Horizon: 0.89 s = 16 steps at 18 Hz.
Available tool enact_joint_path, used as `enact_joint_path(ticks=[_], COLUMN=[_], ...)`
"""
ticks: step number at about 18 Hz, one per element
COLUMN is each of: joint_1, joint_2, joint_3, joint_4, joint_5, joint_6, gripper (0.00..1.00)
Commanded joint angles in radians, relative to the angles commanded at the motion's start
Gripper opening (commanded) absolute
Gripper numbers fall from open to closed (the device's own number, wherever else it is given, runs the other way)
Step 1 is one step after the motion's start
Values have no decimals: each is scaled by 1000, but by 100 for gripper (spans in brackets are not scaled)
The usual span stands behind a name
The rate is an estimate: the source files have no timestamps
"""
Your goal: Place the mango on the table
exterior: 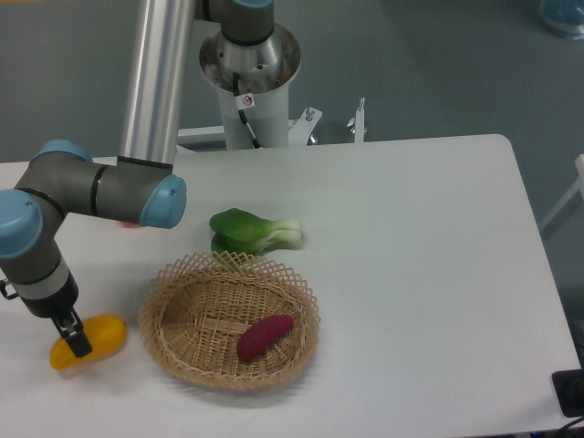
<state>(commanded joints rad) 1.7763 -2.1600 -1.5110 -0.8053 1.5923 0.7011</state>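
Mango lay on the white table, nearest the camera, at the front-left edge. Smooth yellow-orange skin, oblong, slightly curved, long axis roughly sideways, no marks visible. Underside looked to be resting on the table surface.

Pincer was down on the mango, dark fingers straddling its left-centre. One finger clearly in front of the fruit, the other mostly hidden behind it. Jaws looked pressed against the mango, pinching it; contact on the far side couldn't be seen.

Just right of the pincer: round woven wicker basket, near the mango but not touching it. Purple-red sweet potato lay inside the basket, right of centre, tilted.

Further back and right of the pincer: green bok choy on the table, just behind the basket's far rim, its white stem end pointing right.

Above the pincer: grey wrist with blue caps, the forearm running right. Small orange patch peeked out under the elbow joint; too hidden to identify.

Farthest back: arm's base column at the table's rear edge.
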Motion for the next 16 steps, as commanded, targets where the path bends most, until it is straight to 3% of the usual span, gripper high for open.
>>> enact_joint_path(ticks=[6,12,16], joint_1=[15,213,377], joint_2=[101,138,164], joint_3=[5,-3,-5], joint_4=[-5,-29,-118], joint_5=[5,11,3], joint_6=[-3,14,154], gripper=[100,100,100])
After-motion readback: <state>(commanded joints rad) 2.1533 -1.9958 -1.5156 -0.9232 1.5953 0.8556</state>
